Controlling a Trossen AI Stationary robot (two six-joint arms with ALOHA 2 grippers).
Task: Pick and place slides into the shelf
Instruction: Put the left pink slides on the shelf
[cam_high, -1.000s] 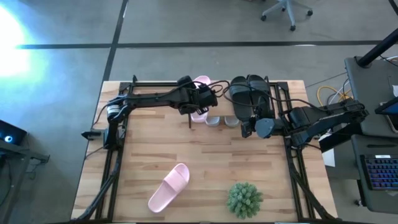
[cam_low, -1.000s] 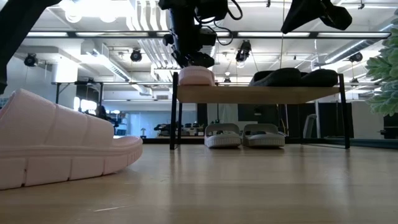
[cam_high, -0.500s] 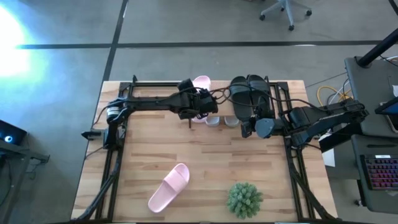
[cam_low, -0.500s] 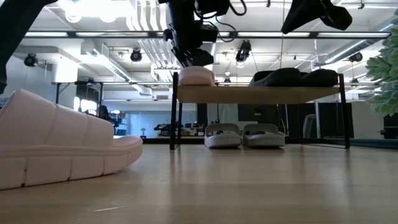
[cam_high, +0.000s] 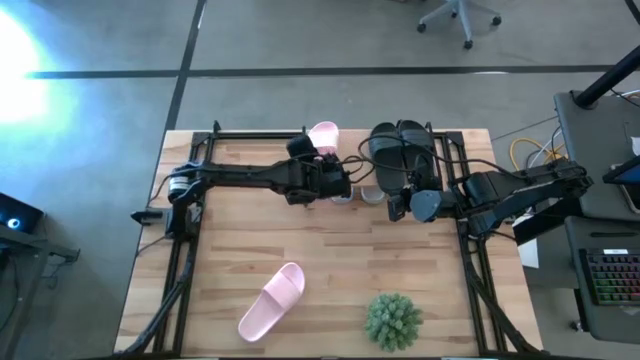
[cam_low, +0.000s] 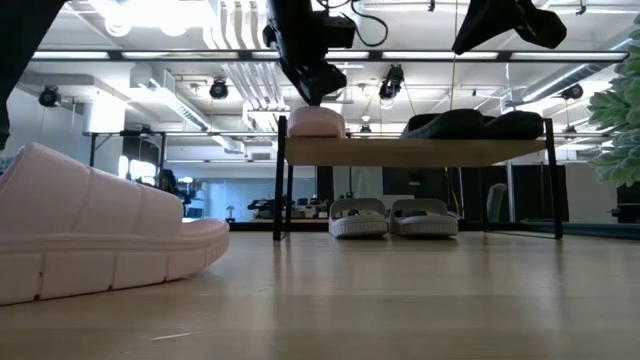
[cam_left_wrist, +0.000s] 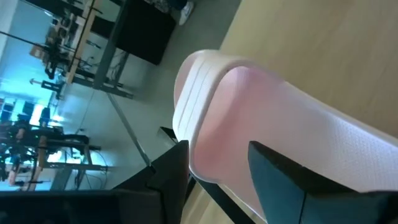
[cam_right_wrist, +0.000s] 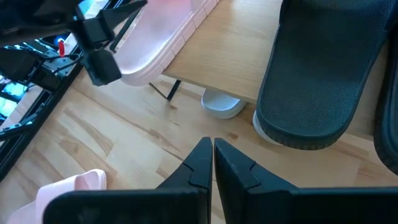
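One pale pink slide (cam_high: 323, 135) lies flat on its sole at the left end of the shelf's plank top (cam_low: 415, 151), beside the black pair (cam_high: 400, 146). The grey-white pair (cam_low: 390, 218) stands on the table under the shelf. The other pink slide (cam_high: 272, 300) lies on the near part of the table. My left gripper (cam_high: 335, 182) is open and hovers just above and in front of the shelved pink slide (cam_left_wrist: 261, 118), its fingers on either side of one end without touching. My right gripper (cam_right_wrist: 212, 146) is shut and hangs in front of the shelf's right half.
A small green plant (cam_high: 392, 320) stands near the table's near edge, right of the loose pink slide. The shelf's thin black legs (cam_low: 281, 190) stand at the far side. Bare wood (cam_high: 350, 250) lies between the shelf and the near objects.
My left gripper has drawn back from over the pink slide on the shelf toward the table's near edge, rising slightly. The slide has stayed in place on the plank. The right arm has kept still.
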